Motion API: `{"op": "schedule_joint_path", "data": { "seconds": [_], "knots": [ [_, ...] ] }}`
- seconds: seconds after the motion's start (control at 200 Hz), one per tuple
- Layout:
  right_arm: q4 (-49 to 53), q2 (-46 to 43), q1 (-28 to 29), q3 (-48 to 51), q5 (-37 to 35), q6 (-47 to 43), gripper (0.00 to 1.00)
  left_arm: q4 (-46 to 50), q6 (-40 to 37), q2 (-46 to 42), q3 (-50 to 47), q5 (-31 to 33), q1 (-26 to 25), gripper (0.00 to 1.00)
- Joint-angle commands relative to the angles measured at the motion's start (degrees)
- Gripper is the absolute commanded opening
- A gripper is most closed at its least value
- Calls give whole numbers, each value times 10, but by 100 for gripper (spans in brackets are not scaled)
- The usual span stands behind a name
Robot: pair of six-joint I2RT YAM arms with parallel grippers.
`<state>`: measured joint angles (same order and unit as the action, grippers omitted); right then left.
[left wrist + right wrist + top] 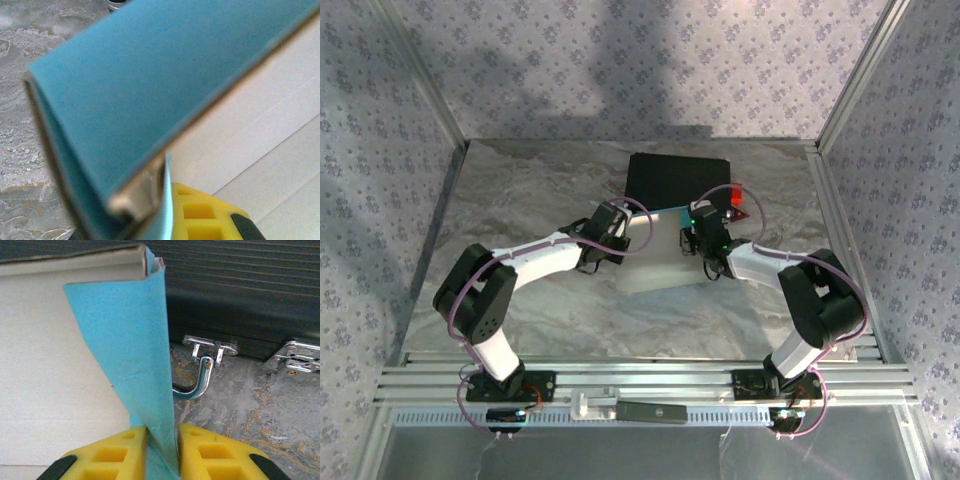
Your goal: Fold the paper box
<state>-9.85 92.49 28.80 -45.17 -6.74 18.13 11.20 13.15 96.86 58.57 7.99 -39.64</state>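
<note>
Two robot arms work on a paper box [655, 255] at the middle of the marble-patterned bench [520, 190], just in front of a black hard case [678, 178] that sits toward the bench's far edge. Seen from above, the sheet lies with its white face up and a thin strip of blue showing along its far side.

The left gripper [623, 243] meets the sheet's left side and the right gripper [692, 240] its right side. The left wrist camera shows a blue flap [150, 90] folded up and over the white inner panel [260, 125]. The flap's lower end is tucked against a yellow finger pad [200, 215], the pincer closed tight on it.

The right wrist camera shows another blue flap [130, 340] standing upright along the white panel. It is in the narrow gap between two yellow finger pads [120, 455], and the pads are opening. Beyond that flap, the case's ribbed black wall [240, 305] carries a chrome latch [210, 347] with a curved metal loop [197, 385] hanging beneath it, and a second latch [295, 357] shows near the right edge.
</note>
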Motion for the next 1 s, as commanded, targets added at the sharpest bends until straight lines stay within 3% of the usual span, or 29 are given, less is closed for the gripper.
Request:
{"op": "schedule_joint_path", "data": {
  "seconds": [0.0,0.33,0.46,0.835,0.994],
  "knots": [
    [-18,-6,-8,-4,50,-13,25,11,-19,-4,-3,-7,-14,0],
    [10,14,-32,-25,43,-40,27,14,-22,-4,-3,-7,-14,0],
    [2,12,-42,-18,64,-50,32,18,-25,-4,-1,-8,-14,0],
    [9,12,-101,-37,262,-88,38,44,-49,-1,4,-42,1,0],
    [23,29,-105,-61,312,-99,38,54,-58,2,13,-55,6,0]
  ]
}}
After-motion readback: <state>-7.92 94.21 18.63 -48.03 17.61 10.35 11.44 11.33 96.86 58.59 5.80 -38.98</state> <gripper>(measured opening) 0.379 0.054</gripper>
